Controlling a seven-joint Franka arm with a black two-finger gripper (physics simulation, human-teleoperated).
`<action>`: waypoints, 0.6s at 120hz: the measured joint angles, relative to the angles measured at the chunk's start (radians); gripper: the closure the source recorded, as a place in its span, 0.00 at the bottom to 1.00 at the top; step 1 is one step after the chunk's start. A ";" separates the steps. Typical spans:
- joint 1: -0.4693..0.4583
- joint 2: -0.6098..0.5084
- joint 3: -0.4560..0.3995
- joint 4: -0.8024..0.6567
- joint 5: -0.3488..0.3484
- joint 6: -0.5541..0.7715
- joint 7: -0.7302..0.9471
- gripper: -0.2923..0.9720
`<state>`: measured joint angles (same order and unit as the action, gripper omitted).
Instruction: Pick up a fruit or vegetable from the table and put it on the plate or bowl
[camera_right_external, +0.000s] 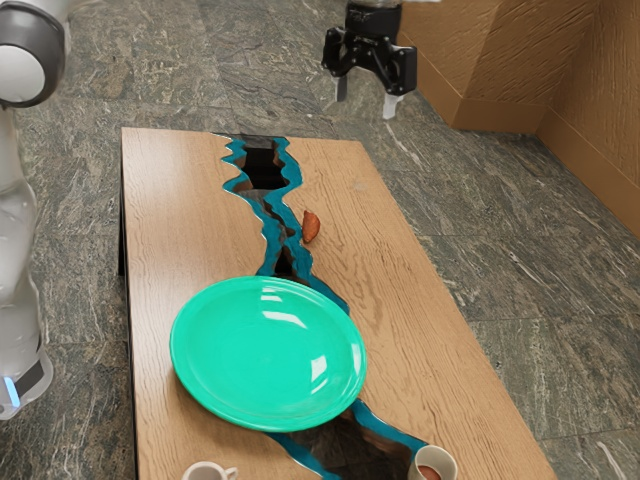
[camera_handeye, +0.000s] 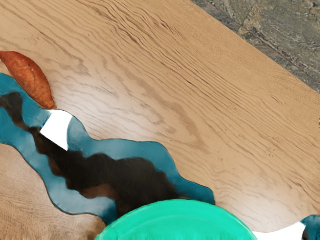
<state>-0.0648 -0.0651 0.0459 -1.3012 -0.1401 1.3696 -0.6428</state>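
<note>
Well above the table (camera_right_external: 430, 300), the gripper (camera_right_external: 365, 103) is seen with its fingers spread wide and nothing held. The sweet potato (camera_right_external: 311, 226) is shown lying at the edge of the blue resin strip (camera_handeye: 150, 152), near the green plate (camera_right_external: 215, 345) but apart from it. It is judged light, firm and tapered, so a grasp across its thick middle is advised.

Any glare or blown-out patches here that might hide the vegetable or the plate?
Exterior view: white highlights streak the green plate, but its rim reads clearly, and the sweet potato is evenly lit. Wrist view: flat white glare patches sit on the blue resin strip, one just beside the sweet potato without covering it.
</note>
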 joint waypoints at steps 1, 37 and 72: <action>-0.002 0.000 0.000 0.001 -0.003 -0.005 -0.025 0.23; 0.002 0.096 0.103 -0.029 -0.021 -0.098 -0.443 0.23; 0.120 0.073 0.181 -0.479 -0.043 0.218 -0.347 0.23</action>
<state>0.0550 0.0082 0.2266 -1.7804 -0.1834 1.5880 -0.9896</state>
